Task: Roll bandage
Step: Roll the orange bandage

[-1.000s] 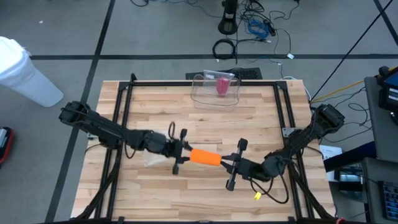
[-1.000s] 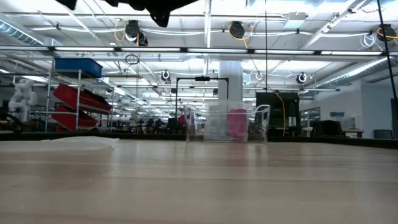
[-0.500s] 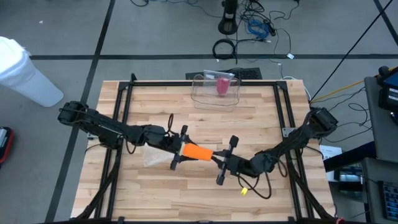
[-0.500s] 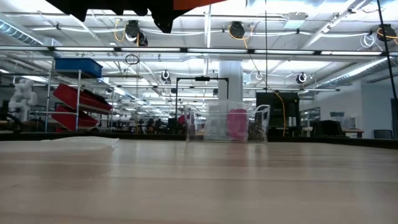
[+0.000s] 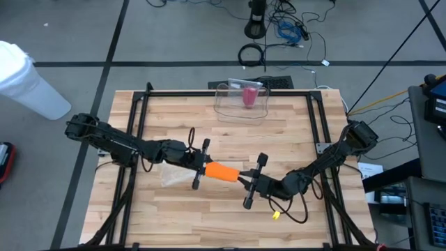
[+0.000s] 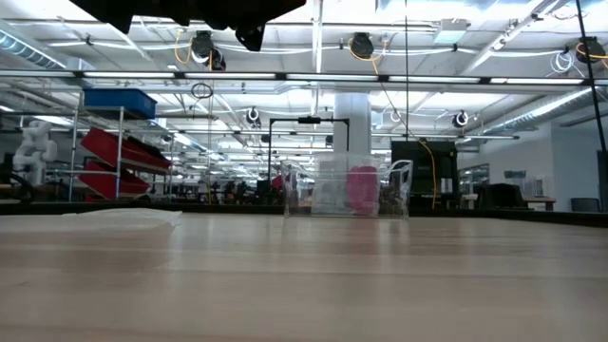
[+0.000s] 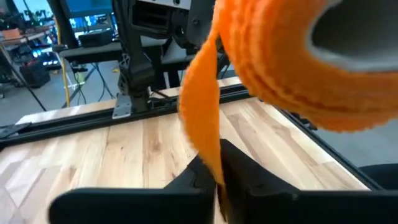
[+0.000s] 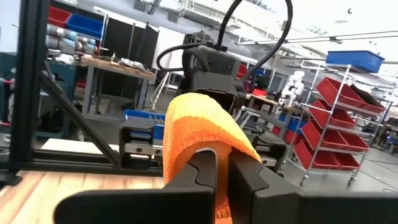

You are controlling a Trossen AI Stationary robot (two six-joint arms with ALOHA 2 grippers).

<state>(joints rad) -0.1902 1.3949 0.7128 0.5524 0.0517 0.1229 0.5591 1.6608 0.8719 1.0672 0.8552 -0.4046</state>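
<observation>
An orange bandage roll (image 5: pixel 221 171) hangs in the air over the middle of the table, between my two grippers. A loose strip (image 7: pixel 200 118) runs from the roll (image 7: pixel 292 68) down to my left gripper (image 7: pixel 217 182), which is shut on it. My left gripper (image 5: pixel 204 167) is at the roll's left end. My right gripper (image 5: pixel 244 180) is at the roll's right end and is shut on the roll (image 8: pixel 199 124). The low view shows only dark arm parts along its top edge. My left gripper pinches the bandage's loose strip (image 7: pixel 214 163) between its two fingers, coming nearly level from the table's left. The strip runs up from the fingers to the roll, clear of the table. My right gripper pinches the roll's right end (image 8: pixel 219 163) between its two fingers, nearly level from the table's right. The roll sticks out ahead of the fingers and is lifted clear; whether one finger is inside the core cannot be told.
A clear container (image 5: pixel 242 102) with a pink thing inside stands at the far middle of the table. A crumpled clear wrapper (image 5: pixel 169 177) lies under my left arm. A small yellow tag hangs on my right arm's cable. Black frame rails (image 5: pixel 139 118) run along the table's sides.
My right gripper has carried the roll a little toward the table's left and far edge, closer to my left gripper. The roll stays lifted clear of the table. For the last half second my left arm has kept still, while my right arm has moved slowly.
</observation>
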